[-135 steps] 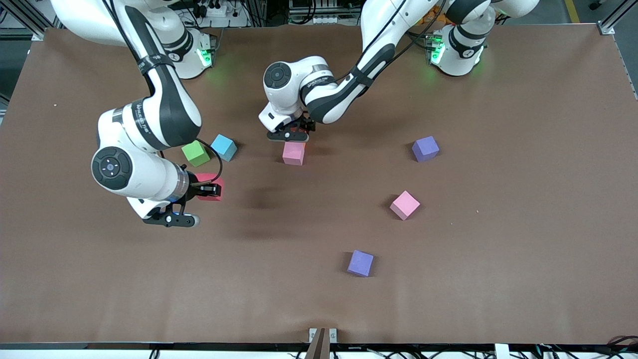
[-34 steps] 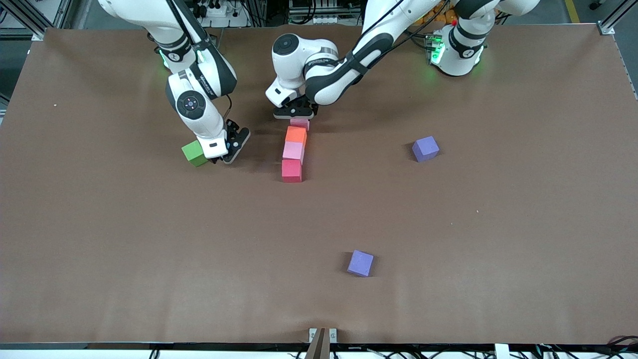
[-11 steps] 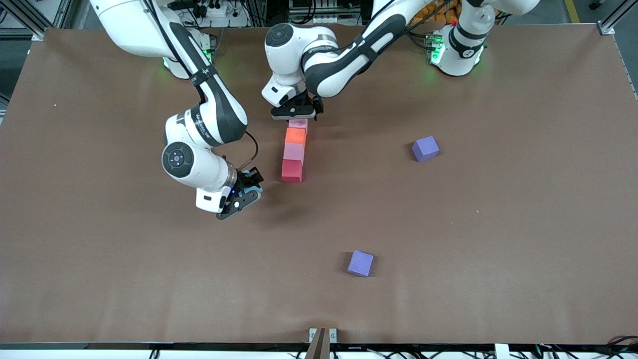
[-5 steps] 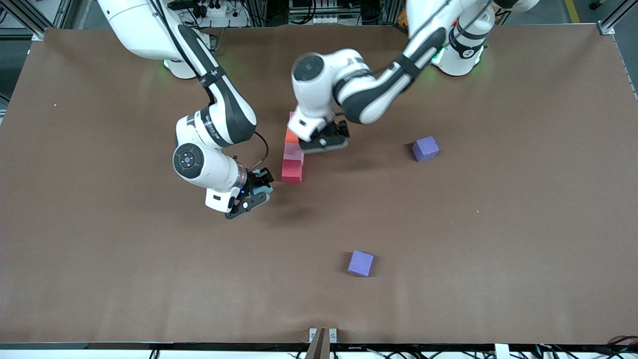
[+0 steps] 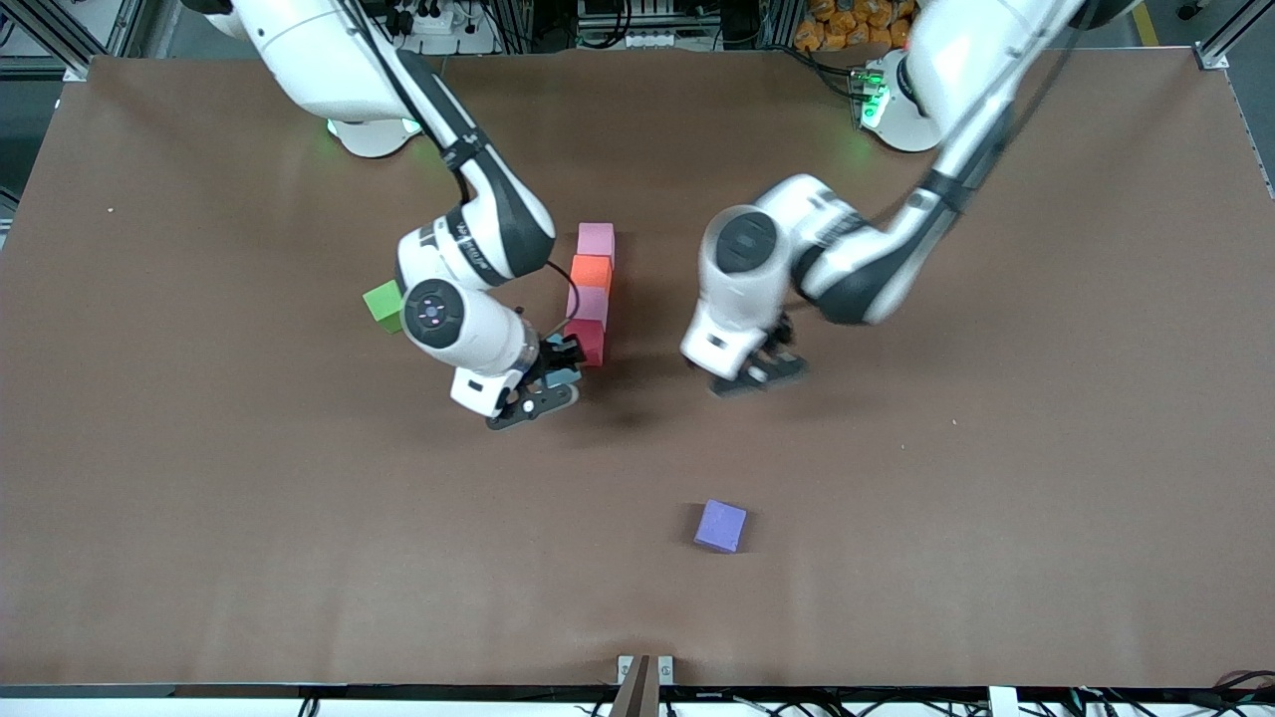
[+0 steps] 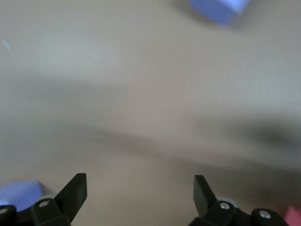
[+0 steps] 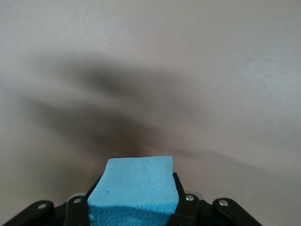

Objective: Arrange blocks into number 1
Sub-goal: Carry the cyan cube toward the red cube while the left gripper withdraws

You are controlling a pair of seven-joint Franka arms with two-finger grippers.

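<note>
Brown table (image 5: 996, 498), matte foam cubes on it. Four cubes in one touching column mid-table, farthest from the front camera to nearest: pink cube (image 5: 596, 240), orange cube (image 5: 591, 271), second pink cube (image 5: 588, 303), red cube (image 5: 586, 341).

Right pincer (image 5: 555, 381) clenched on the light blue cube (image 7: 134, 187), up off the table just beside the red cube at the column's near end. Blue foam seen wedged between both fingers in the right wrist view; only a sliver of it visible from the front.

Left pincer (image 5: 762, 366) released, nothing between the fingers (image 6: 75, 190), hanging over bare table on the left arm's side of the column, well apart from it. Blurred in the front view.

Green cube (image 5: 382, 305) on the table toward the right arm's end, partly covered by the right arm's wrist. Purple cube (image 5: 720, 525) alone, much nearer the front camera than the column. Left wrist view shows two blurred purple patches at its edges, one (image 6: 218, 8) clearly a cube, plus a pink-red corner (image 6: 292, 217); identity of that corner not clear.
</note>
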